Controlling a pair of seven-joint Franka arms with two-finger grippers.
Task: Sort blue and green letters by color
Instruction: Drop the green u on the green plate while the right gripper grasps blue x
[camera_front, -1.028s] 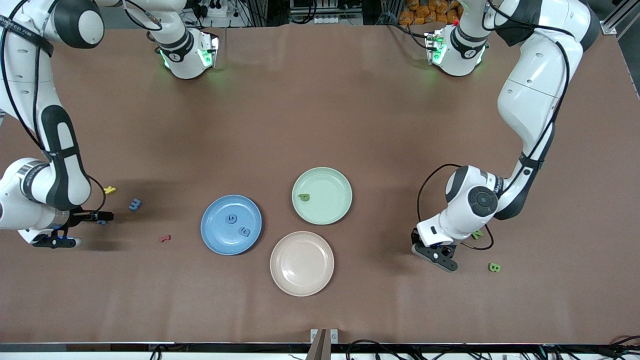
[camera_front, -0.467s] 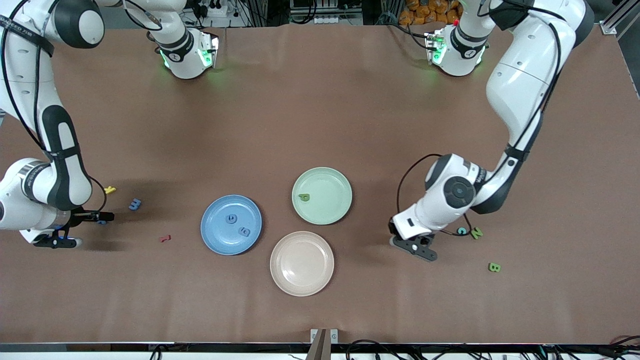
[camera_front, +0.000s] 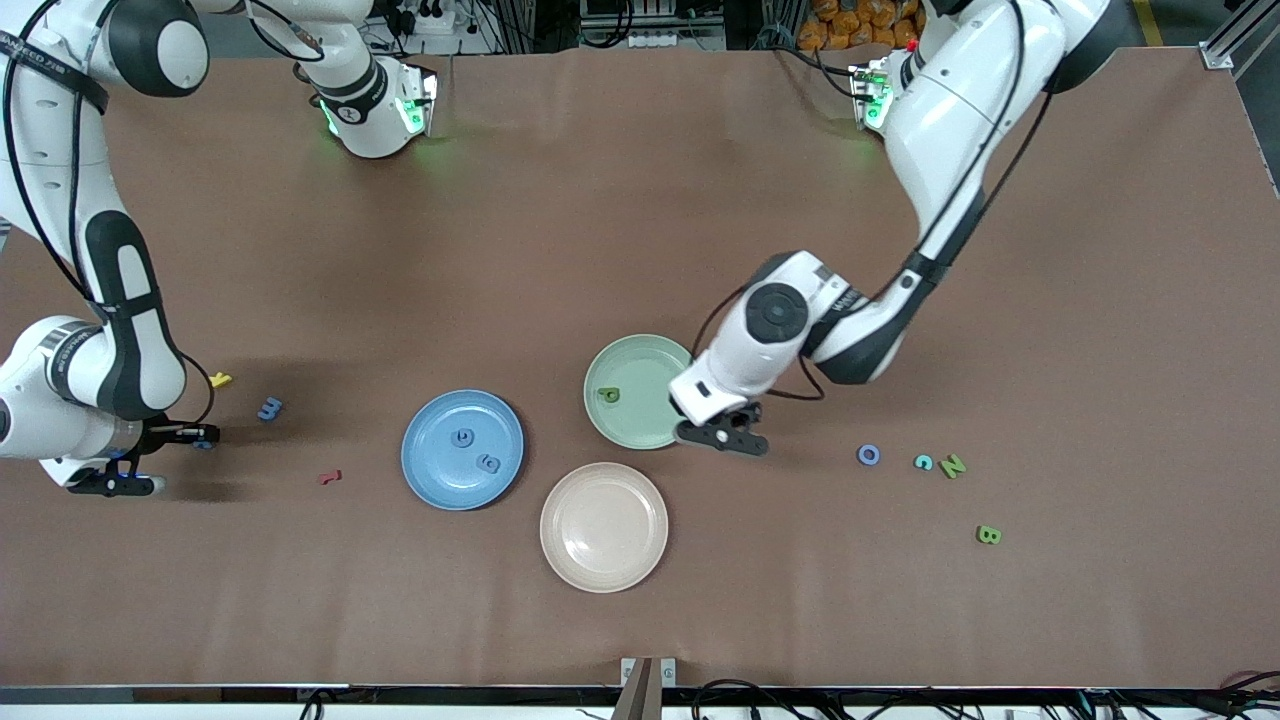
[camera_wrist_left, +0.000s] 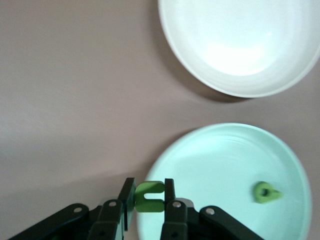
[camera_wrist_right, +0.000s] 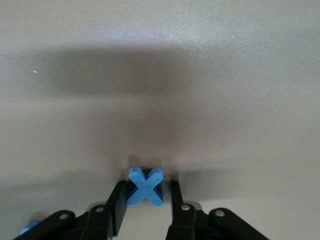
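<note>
The left gripper, clamped on a green letter, hangs over the green plate's rim, while the right gripper closes around a blue X on the table.

Green letters: one U-shaped piece is clamped between the left gripper's fingers, over the green plate's rim. One P lies flat in that plate. An N and a B lie on the table toward the left arm's end, the B nearer the camera.

Blue letters: two pieces lie in the blue plate. An O and a teal C lie beside the N. An X sits on the table between the right gripper's fingers, not yet gripped. An M lies near it.
</note>
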